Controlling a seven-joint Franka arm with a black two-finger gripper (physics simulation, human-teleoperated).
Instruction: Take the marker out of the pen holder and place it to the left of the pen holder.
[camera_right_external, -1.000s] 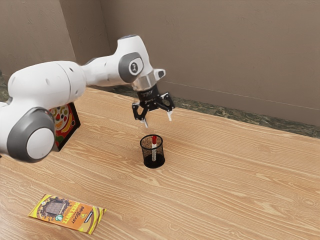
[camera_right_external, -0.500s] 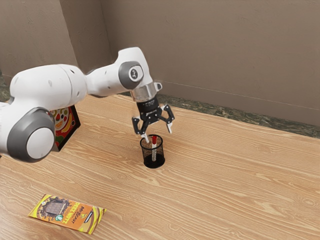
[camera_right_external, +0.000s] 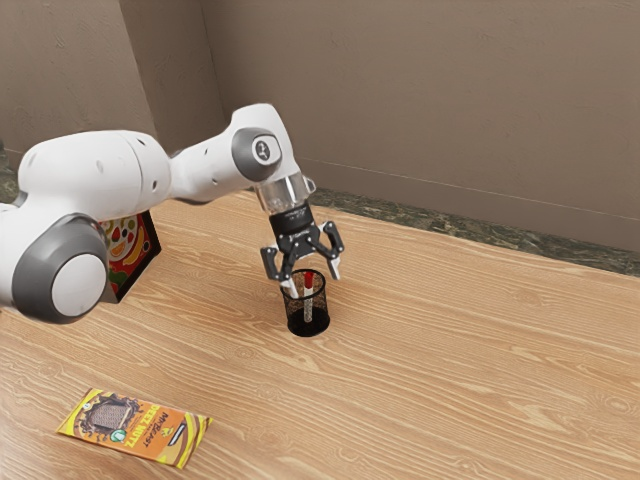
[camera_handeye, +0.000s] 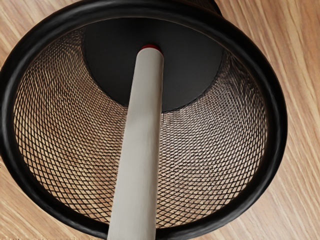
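The black gripper (camera_right_external: 312, 280) is low over the pen holder in the exterior view, open, its fingertips wide apart at about rim height. The black mesh pen holder (camera_right_external: 308, 326) stands upright on the table. Inside it leans the marker (camera_right_external: 308, 300), white with a red end at the top, level with the fingertips. Seen from the hand, the marker (camera_handeye: 137, 150) runs from the dark base of the pen holder (camera_handeye: 278, 115) up across its mesh wall toward the rim. Neither finger visibly presses on the marker.
A yellow and orange packet (camera_right_external: 137, 428) lies flat near the exterior view's lower left. Beside the arm, at the exterior view's left, a dark-edged box with a colourful food picture (camera_right_external: 128, 250) stands on the wooden table (camera_right_external: 470, 350).
My hand has come down from above to the pen holder's rim, the fingers staying apart. The pen holder and marker have not moved.
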